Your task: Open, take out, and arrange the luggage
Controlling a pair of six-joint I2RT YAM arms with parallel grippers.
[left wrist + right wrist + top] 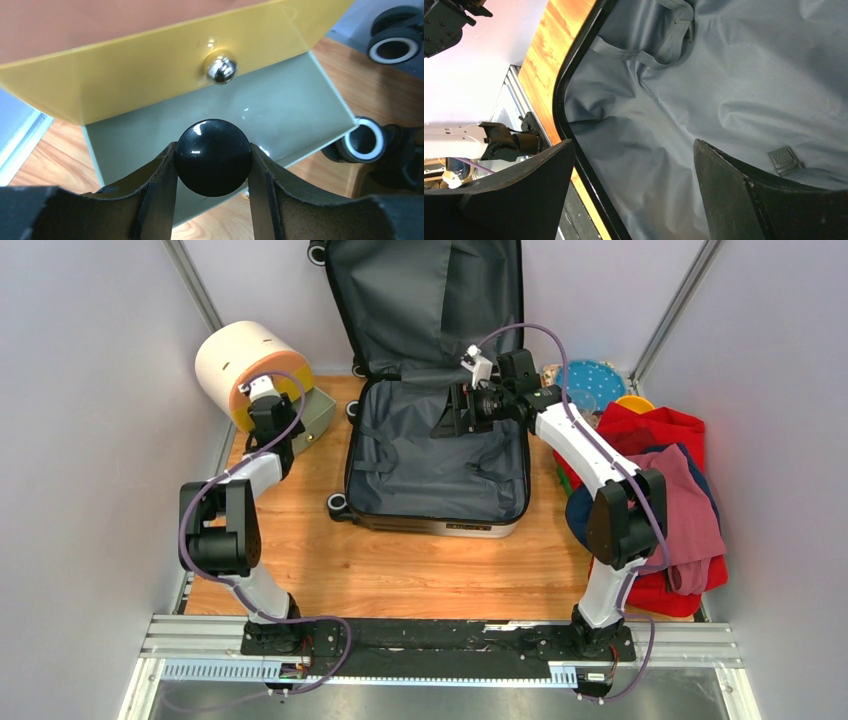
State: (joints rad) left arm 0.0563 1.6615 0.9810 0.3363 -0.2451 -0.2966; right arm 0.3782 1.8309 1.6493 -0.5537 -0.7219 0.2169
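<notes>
One suitcase, one round cream box, one heap of clothes, two robot arms (left arm, right arm), two knobs, one black ball.

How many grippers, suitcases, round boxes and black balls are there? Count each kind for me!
grippers: 2, the left gripper and the right gripper
suitcase: 1
round cream box: 1
black ball: 1
Total: 5

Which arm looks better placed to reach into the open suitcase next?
Right. The right gripper hangs open over the suitcase lining, holding nothing. The left gripper is beside the round box, clamped on a black ball.
</notes>
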